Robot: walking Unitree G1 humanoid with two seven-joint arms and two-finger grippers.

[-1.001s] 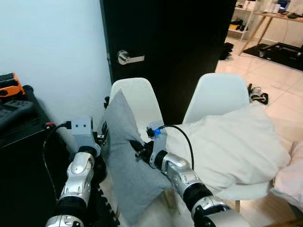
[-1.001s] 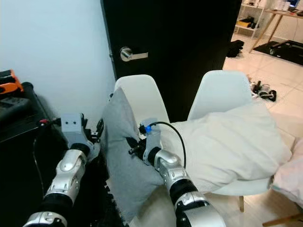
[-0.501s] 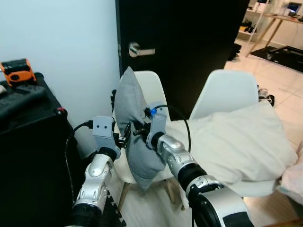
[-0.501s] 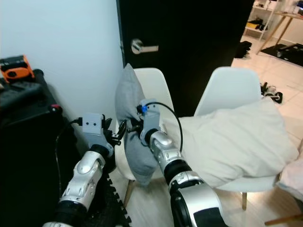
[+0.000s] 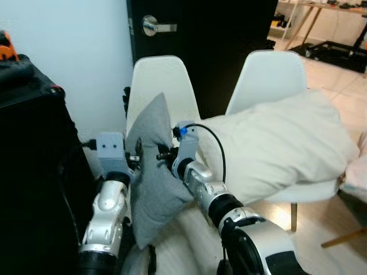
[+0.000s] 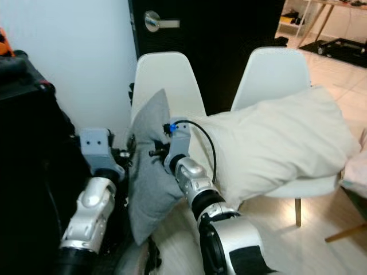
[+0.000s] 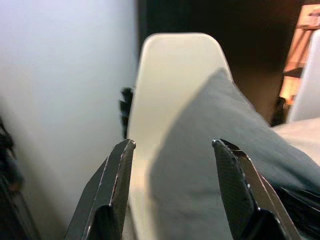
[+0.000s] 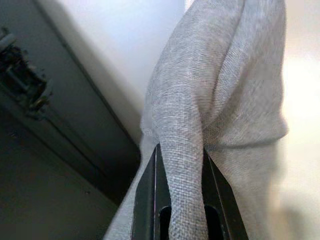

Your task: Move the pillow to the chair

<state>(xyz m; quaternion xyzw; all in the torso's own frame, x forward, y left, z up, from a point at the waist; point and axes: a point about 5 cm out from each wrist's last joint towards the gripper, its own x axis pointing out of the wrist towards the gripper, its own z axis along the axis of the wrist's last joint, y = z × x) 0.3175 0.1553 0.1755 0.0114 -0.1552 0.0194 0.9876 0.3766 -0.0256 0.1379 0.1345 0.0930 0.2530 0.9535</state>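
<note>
— Nearest first?
— Right tool (image 8: 180, 200), clamped on a fold of the grey pillow (image 5: 152, 172), cloth bunched between the two black fingers (image 8: 150, 200). Left tool (image 7: 172, 190) spread wide, gripping nothing, aimed along the pillow's flank with the fabric rising between its fingers but, as far as can be told, not pinched.

— And the pillow itself?
— Held up in the air between the two silver arms, standing on edge, one corner pointing up, the lower corner drooping toward the floor. Hanging in front of the left white chair (image 5: 163, 80), near its seat, apparently not resting on it.

— Further back?
— A second white chair (image 5: 269, 71) to the right, loaded with a big cream cushion (image 5: 281, 143) spilling over the seat. A black cabinet (image 5: 28, 143) on the left, then pale wall, then a dark door (image 5: 218, 34) with a silver lever handle (image 5: 152, 25).

— How far along, then?
— Judging by this: pick-up done, carry close to done, placing not yet. Left to do: bring the pillow over the seat of the left chair, lower it, let go with the right tool, back both arms off. Probably the last third of the job.
</note>
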